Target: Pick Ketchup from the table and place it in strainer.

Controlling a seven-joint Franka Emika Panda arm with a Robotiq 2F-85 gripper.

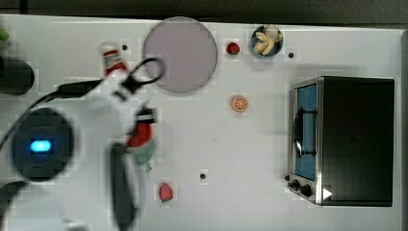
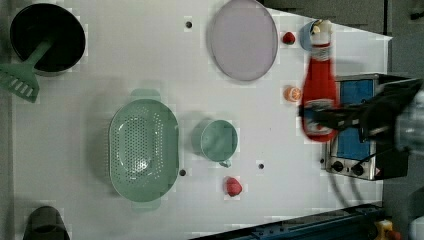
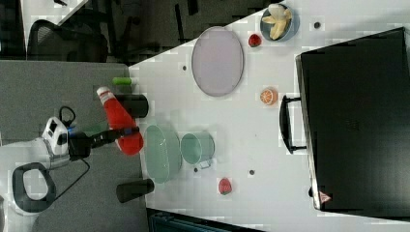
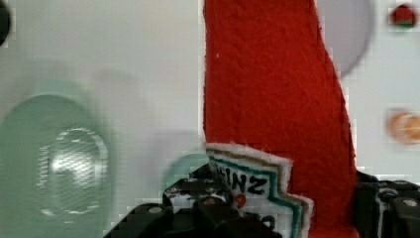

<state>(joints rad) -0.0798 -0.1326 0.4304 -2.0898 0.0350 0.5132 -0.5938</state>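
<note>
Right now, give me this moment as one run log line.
phase: carry | gripper: shut on red ketchup squeeze bottle, lifted off table | pale green oval strainer: empty

One red squeeze-bottle Ketchup (image 2: 319, 92) with white cap. One pale green oval perforated plastic strainer (image 2: 144, 150). One round green cup (image 2: 219, 140). One big round lilac plate (image 2: 243, 39). Two small red strawberry pieces: one (image 2: 288, 37) beside the plate, one (image 2: 233, 186) near the cup. One orange slice (image 2: 292, 93). One small blue bowl (image 1: 267, 41) of pale yellow pieces. One metal toaster oven (image 1: 342, 140). One black pot (image 2: 47, 37), one green slotted spatula (image 2: 20, 80). One white table (image 2: 150, 60).
</note>
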